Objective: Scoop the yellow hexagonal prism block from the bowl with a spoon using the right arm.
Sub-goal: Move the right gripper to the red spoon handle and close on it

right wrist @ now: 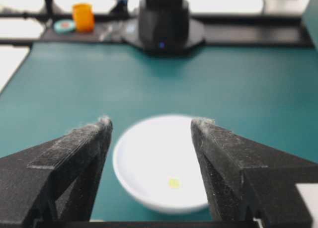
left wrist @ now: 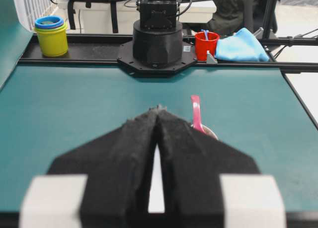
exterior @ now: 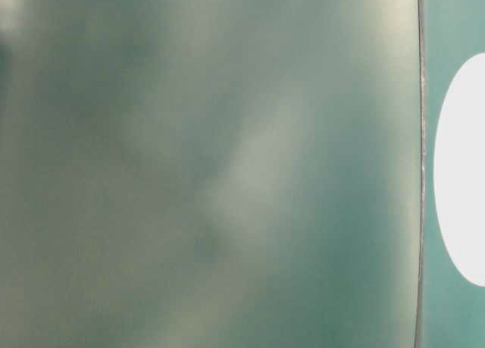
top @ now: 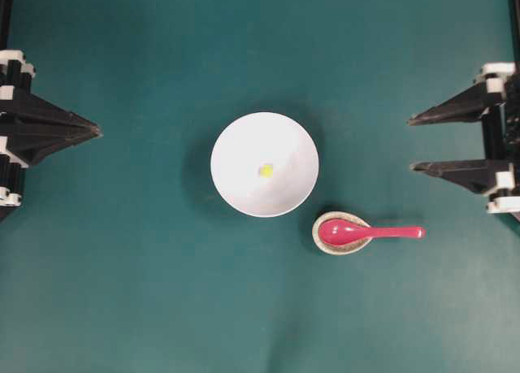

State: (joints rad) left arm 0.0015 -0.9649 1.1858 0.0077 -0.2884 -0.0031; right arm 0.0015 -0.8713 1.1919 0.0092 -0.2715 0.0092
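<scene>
The white bowl (top: pixel 264 164) sits mid-table (top: pixel 122 292) with the yellow block (top: pixel 266 171) at its centre. At the bowl's 4 o'clock, the spoon (top: pixel 366 232) lies with its scoop in a speckled rest (top: pixel 337 245), handle pointing to 3 o'clock. The right tool (top: pixel 410 144) is spread wide and empty at 3 o'clock. The left tool (top: pixel 97 131) is pressed together at 9 o'clock.

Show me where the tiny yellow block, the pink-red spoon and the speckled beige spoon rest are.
tiny yellow hexagonal block (top: pixel 266 171), overhead view, its top face.
glossy pink-red soup spoon (top: pixel 341 232), overhead view, its oval scoop.
speckled beige oval spoon rest (top: pixel 318 241), overhead view, its left rim.
</scene>
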